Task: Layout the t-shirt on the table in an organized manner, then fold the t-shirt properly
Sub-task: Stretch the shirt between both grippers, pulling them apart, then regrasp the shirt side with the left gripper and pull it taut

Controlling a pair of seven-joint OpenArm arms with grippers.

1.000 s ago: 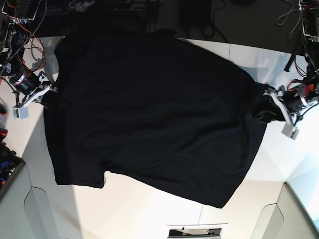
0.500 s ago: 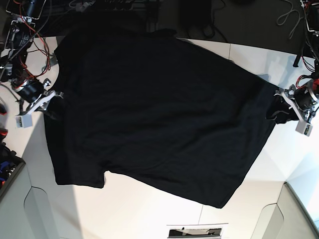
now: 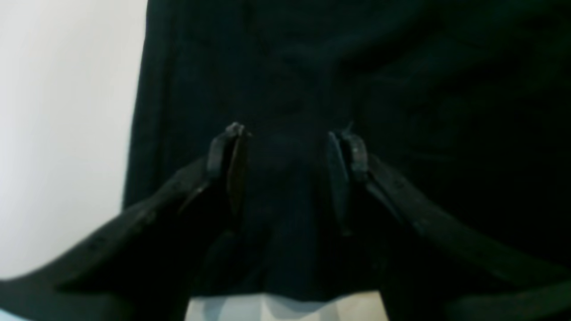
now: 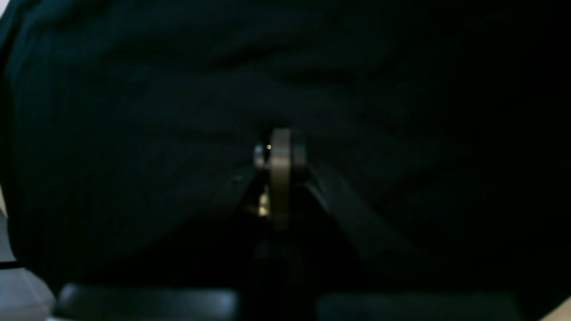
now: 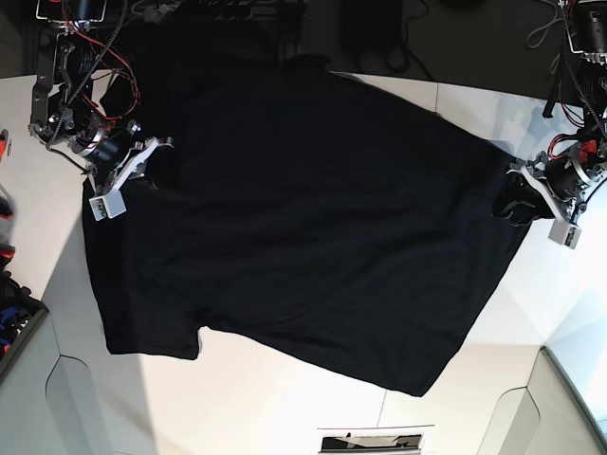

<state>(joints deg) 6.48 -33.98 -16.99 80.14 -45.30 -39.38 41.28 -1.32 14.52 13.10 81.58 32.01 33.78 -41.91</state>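
The black t-shirt (image 5: 303, 218) lies spread with its plain side up across the white table (image 5: 285, 398). My left gripper (image 5: 514, 204) is at the shirt's right edge. In the left wrist view it (image 3: 287, 147) stands open, its fingers (image 3: 227, 160) well above the black cloth (image 3: 424, 89), with bare table (image 3: 67, 111) to the left. My right gripper (image 5: 156, 163) is over the shirt's upper left part. It (image 4: 279, 151) is shut in the right wrist view, with dark cloth (image 4: 134, 111) all around it. Whether it pinches any cloth I cannot tell.
Red wires and arm hardware (image 5: 62, 66) crowd the back left corner, and cables (image 5: 569, 57) hang at the back right. A dark bin (image 5: 11, 313) sits at the left edge. Grey panels (image 5: 569, 408) flank the front corners. A small label (image 5: 370, 441) lies at the front edge.
My right gripper has moved from the shirt's left edge up and inward over the cloth. My left gripper drew outward to the right, then came slightly back and up.
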